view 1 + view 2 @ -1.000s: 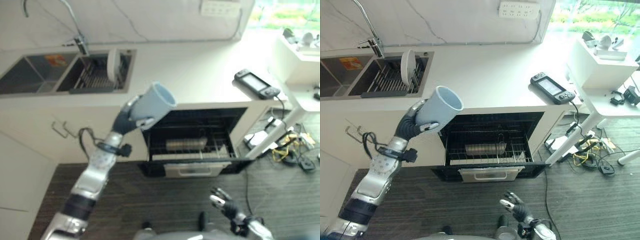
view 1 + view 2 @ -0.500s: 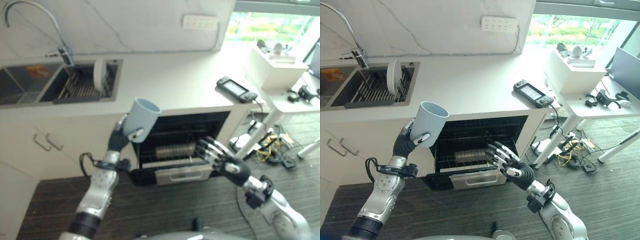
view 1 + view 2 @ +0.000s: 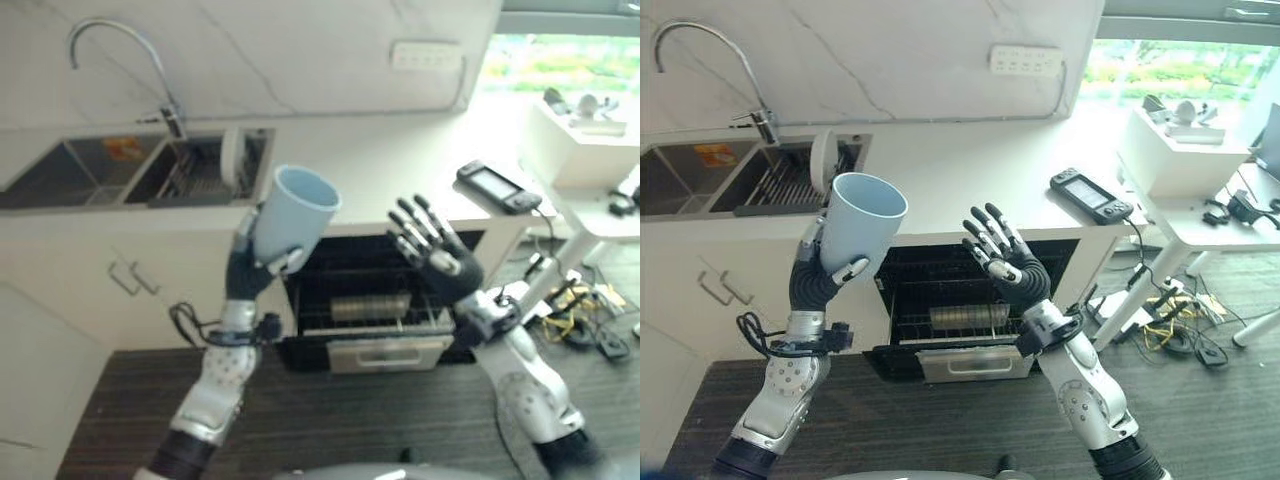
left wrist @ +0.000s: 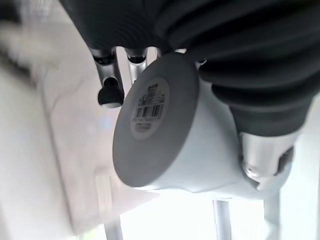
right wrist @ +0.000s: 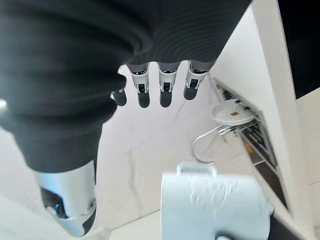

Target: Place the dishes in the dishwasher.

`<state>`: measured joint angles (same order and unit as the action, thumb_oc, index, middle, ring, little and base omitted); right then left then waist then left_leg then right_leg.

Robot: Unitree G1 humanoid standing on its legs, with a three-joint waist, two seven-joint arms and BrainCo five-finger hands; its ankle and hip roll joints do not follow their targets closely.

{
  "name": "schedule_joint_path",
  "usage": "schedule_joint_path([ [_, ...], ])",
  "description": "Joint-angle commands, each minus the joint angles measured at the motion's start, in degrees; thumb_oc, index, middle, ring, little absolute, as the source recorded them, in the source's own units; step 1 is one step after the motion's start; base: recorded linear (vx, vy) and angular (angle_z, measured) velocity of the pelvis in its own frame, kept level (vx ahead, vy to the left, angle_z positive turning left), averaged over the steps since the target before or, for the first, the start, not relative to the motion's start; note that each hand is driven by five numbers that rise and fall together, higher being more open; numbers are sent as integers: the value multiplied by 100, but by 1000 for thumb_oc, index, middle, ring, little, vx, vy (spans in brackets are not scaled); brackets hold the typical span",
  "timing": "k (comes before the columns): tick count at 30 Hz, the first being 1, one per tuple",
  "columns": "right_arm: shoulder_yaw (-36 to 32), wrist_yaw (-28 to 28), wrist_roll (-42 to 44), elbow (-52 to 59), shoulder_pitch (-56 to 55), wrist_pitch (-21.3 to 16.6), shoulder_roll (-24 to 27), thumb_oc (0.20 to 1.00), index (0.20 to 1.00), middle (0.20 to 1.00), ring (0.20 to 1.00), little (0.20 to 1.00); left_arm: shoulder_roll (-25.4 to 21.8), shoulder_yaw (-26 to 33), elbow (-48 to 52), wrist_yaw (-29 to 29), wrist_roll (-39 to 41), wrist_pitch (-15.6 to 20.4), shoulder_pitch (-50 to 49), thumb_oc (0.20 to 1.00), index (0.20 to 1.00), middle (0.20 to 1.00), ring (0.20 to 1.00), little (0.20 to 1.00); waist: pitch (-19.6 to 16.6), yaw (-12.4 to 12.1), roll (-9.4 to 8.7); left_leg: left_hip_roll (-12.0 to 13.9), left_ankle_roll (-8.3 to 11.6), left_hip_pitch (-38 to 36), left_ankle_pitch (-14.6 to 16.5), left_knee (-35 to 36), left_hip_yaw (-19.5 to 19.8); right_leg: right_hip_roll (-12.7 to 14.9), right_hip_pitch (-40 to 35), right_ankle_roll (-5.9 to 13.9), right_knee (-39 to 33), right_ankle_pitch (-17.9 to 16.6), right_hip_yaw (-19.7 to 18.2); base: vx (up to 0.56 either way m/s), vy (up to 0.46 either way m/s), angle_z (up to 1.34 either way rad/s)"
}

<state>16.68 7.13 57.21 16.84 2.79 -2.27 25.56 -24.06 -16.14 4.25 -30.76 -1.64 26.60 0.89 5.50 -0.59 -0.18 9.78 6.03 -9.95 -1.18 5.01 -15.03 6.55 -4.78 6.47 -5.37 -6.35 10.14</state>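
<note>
A pale blue cup (image 3: pixel 862 233) is held up in front of the counter edge, mouth upward and tilted. My left hand (image 3: pixel 810 278) is shut on it from below; in the left wrist view the cup's labelled base (image 4: pixel 150 125) sits between the fingers (image 4: pixel 111 92) and the thumb. My right hand (image 3: pixel 1015 272) is raised to the cup's right, open, with spread fingers and nothing in it. The dishwasher (image 3: pixel 970 290) under the counter stands open, its wire rack (image 3: pixel 965 318) holding a metal cylinder. A white plate (image 3: pixel 822 160) stands on edge in the sink's drying rack.
The double sink (image 3: pixel 700 180) with a curved faucet (image 3: pixel 700 50) is at the back left. A handheld game console (image 3: pixel 1092 195) lies on the counter's right end. A white table (image 3: pixel 1210 190) and floor cables (image 3: pixel 1170 330) are at the right.
My right hand rose from in front of the dishwasher rack to counter height beside the cup. The cup stayed in my left hand, a little higher. The camera shifted.
</note>
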Motion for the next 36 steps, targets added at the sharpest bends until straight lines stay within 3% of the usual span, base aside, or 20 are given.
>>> schedule_joint_path([
  [1, 2, -554, 160, 368, 377, -480, -255, 1000, 1000, 1000, 1000, 1000, -308, -274, -158, -705, -998, 215, 613, 200, 200, 200, 200, 200, -87, 24, -301, 156, 58, 268, 58, -13, 483, 508, -511, 476, 37, 542, 77, -11, 7, 4],
  [6, 494, -1089, -310, 259, 847, -552, -382, 1000, 1000, 1000, 1000, 1000, -332, -770, -503, -1295, -1826, -242, 1048, 200, 200, 200, 200, 200, -143, 11, -304, 144, 48, 225, 82, -1, 510, 523, -544, 494, 37, 527, 70, 4, 33, 0],
  [12, 806, -1134, -387, 158, 1182, -451, -369, 1000, 1000, 1000, 1000, 1000, -413, -1030, -744, -1962, -2696, -617, 1389, 200, 200, 200, 200, 200, -193, 12, -322, 139, 54, 172, 107, -1, 505, 546, -586, 521, 37, 518, 65, -1, 18, 0],
  [17, 1044, -1359, -220, 127, 1529, -210, -416, 1000, 1000, 1000, 1000, 1000, -392, -1230, -1030, -2227, -2935, -632, 1537, 200, 200, 200, 200, 200, -243, -40, -356, 150, 60, 149, 99, -1, 533, 550, -640, 523, 37, 524, 66, 0, 0, 0],
  [27, 1281, -1495, -334, -6, 1492, -218, -560, 1000, 1000, 1000, 1000, 1000, -412, -1372, -709, -2076, -2800, -476, 1498, 200, 200, 200, 200, 200, -215, -103, -375, 165, 52, 214, 61, -1, 569, 593, -625, 547, 37, 498, 126, -10, 2, 0],
  [36, 1143, -1777, -351, -171, 1391, -197, -593, 1000, 1000, 1000, 1000, 1000, -487, -1338, -377, -1875, -2578, -577, 1491, 200, 200, 200, 200, 200, -171, -92, -357, 161, 45, 222, 57, -1, 582, 604, -620, 556, 37, 489, 108, 0, 0, 0],
])
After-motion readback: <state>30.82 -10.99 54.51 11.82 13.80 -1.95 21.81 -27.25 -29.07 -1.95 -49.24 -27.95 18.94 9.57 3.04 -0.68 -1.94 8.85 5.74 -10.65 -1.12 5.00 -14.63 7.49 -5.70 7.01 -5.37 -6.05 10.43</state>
